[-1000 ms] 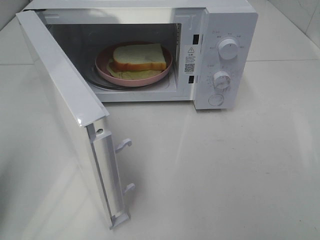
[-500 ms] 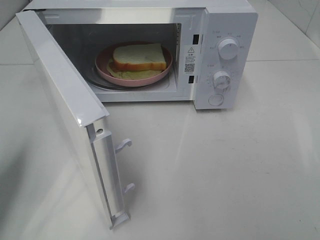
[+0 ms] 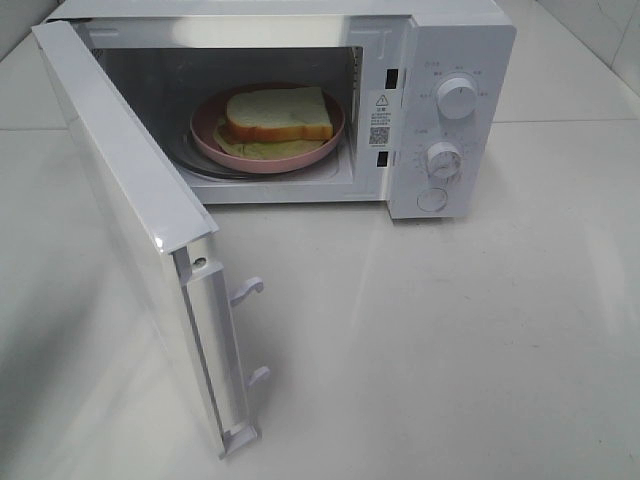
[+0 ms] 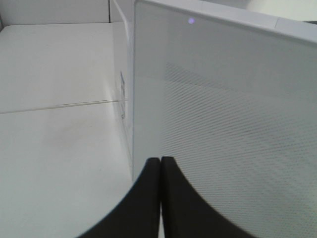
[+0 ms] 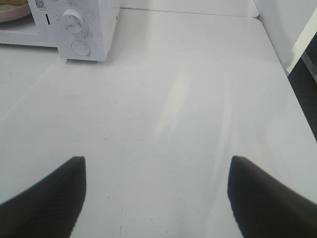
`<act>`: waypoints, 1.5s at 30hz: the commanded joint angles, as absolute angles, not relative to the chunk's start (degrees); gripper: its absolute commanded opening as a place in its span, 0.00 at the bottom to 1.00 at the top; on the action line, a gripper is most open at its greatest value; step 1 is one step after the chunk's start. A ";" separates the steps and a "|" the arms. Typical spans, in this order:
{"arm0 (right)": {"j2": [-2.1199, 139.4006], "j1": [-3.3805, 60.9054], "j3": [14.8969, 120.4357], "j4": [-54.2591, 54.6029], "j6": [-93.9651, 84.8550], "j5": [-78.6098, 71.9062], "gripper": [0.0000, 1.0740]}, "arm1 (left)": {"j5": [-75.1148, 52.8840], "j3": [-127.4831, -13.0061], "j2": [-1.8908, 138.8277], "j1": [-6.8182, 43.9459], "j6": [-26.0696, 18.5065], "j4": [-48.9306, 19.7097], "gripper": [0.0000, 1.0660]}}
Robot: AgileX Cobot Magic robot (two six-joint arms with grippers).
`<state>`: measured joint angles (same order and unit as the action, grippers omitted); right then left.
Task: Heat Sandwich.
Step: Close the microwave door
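1. Left end effector (image 4: 161, 166): fingers pressed together, gripping nothing, close before the meshed panel of the door (image 4: 223, 124).
2. Right end effector (image 5: 156, 163): spread wide, empty, above the counter (image 5: 173, 99).
3. Sandwich (image 3: 278, 113): flat on the pink plate (image 3: 205, 140) inside the microwave (image 3: 455, 40), at 12 o'clock on the counter.
4. Long axis roughly 9 to 3 o'clock, broad bread face up.
5. Door swung out toward 7 o'clock.

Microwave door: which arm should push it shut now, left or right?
Probably left. The left gripper, shut, sits right by the outer face of the open door, and the sandwich is already inside. The right gripper hangs open over the table, farther away.
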<state>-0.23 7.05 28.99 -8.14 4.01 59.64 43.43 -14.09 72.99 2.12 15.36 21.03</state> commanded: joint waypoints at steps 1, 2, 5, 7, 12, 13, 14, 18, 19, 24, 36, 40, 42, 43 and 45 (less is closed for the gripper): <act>-1.72 6.70 28.82 -8.08 3.38 59.19 0.71 | 43.72 -15.41 73.97 5.50 14.61 20.91 0.00; -1.72 6.70 28.82 -8.08 3.38 59.19 0.71 | 43.72 -15.41 73.97 5.50 14.61 20.91 0.00; -1.72 6.70 28.82 -8.08 3.38 59.19 0.71 | 43.66 -15.58 75.40 9.11 12.95 16.10 0.00; -1.72 6.70 28.82 -8.08 3.38 59.19 0.71 | 43.83 -15.58 75.86 9.97 12.32 14.84 0.00; -1.72 6.70 28.82 -8.08 3.38 59.19 0.71 | 43.83 -16.27 78.04 14.44 8.42 9.80 0.00; -1.72 6.70 28.82 -8.08 3.38 59.19 0.71 | 43.83 -16.90 78.84 16.56 7.05 7.45 0.00; -1.72 6.70 28.82 -8.08 3.38 59.19 0.71 | 43.72 -17.25 79.24 17.48 6.36 6.36 0.00; -1.72 6.70 28.82 -8.08 3.38 59.19 0.71 | 43.14 -19.25 81.07 22.00 2.35 0.00 0.00; -1.72 6.70 28.82 -8.08 3.38 59.19 0.71 | 43.03 -19.77 81.53 23.26 1.38 -0.97 0.00; -1.72 6.70 28.82 -8.08 3.38 59.19 0.71 | 43.09 -23.03 85.26 27.79 -2.41 -8.71 0.00; -1.72 6.70 28.82 -8.08 3.38 59.19 0.71 | 41.02 -32.49 92.88 36.10 -4.07 -15.70 0.00; -1.72 6.70 28.82 -8.08 3.38 59.19 0.71 | 38.79 -36.73 95.17 37.76 -4.24 -16.90 0.00; -1.72 6.70 28.82 -8.08 3.32 59.19 0.71 | 38.79 -38.90 96.20 38.56 -4.24 -17.48 0.00; -1.72 6.70 28.82 -8.08 3.32 59.19 0.71 | 38.79 -40.85 97.40 39.42 -4.30 -17.76 0.00; -1.72 6.70 28.82 -8.08 3.32 59.19 0.71 | 38.62 -41.94 98.09 39.76 -4.35 -17.82 0.00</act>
